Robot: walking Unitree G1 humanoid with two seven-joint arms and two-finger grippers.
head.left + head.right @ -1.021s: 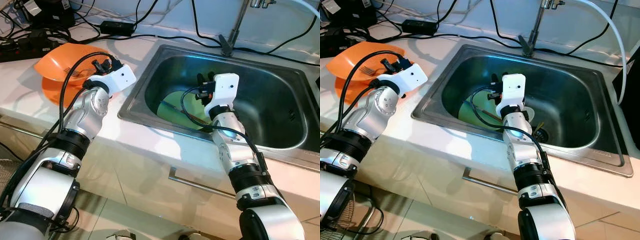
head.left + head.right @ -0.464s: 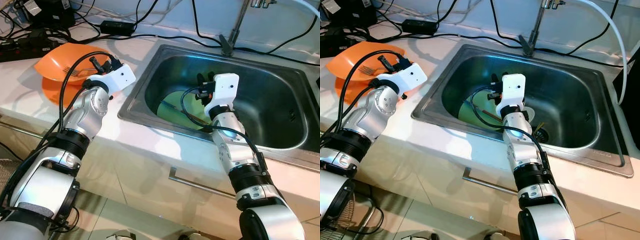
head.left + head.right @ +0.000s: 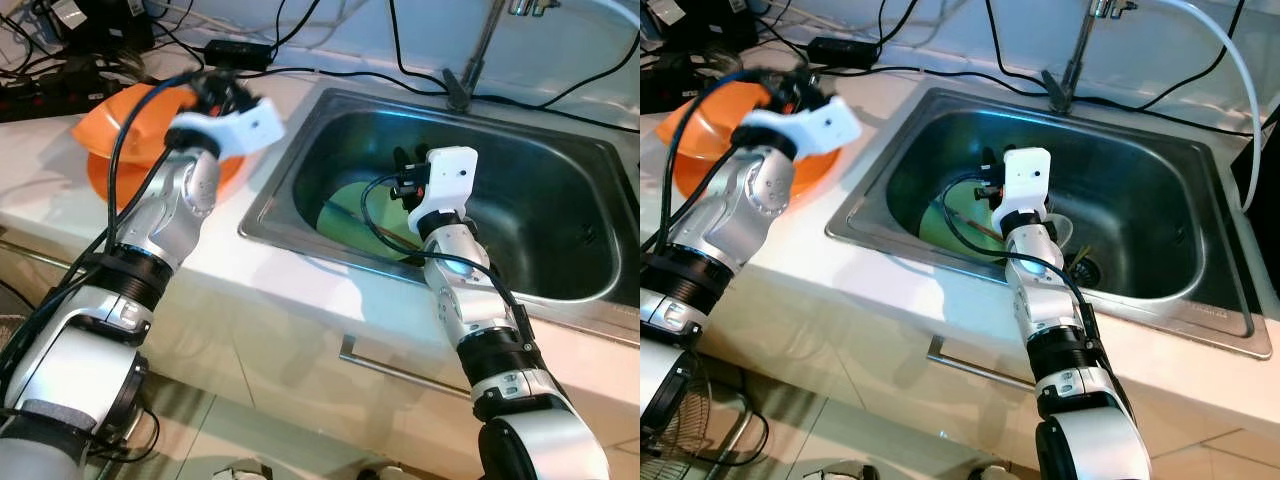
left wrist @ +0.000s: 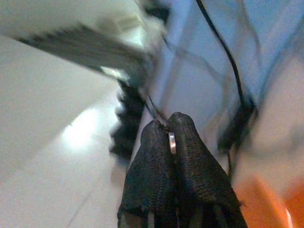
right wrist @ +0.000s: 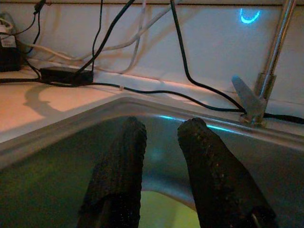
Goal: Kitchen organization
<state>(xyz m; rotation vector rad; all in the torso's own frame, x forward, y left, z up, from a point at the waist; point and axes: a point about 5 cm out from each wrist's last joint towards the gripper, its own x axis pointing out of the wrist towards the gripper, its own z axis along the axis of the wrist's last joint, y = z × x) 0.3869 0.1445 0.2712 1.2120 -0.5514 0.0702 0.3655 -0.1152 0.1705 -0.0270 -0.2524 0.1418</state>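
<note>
Left tool [image 4: 170,124]: raised above the stacked orange plastic bowls [image 3: 125,135] on the white worktop [image 3: 40,190], near the sink's left rim. The head views show it blurred. In the left wrist view its two black fingers are pressed together on a thin metal piece, probably the handle of a utensil; what kind cannot be told.

Right tool [image 5: 159,142]: over the stainless steel sink basin [image 3: 560,200], above the round green plate [image 3: 350,215] on the sink floor. Its fingers are spread with nothing between them. A thin stick-like item lies across the plate; the drain [image 3: 1081,268] sits just beside it.

Judged step: the left arm is lifting cutlery from the bowls, likely for transfer toward the sink or elsewhere.

Risks:
- The metal piece is pinched only at the fingertips. A fast swing could let it rotate or slip out onto the worktop or floor
- Black cables [image 3: 330,75] run across the worktop behind the bowls and sink. A wide arc of the left arm could snag them
- The right arm is over the basin. A release there could strike it or the plate
</note>
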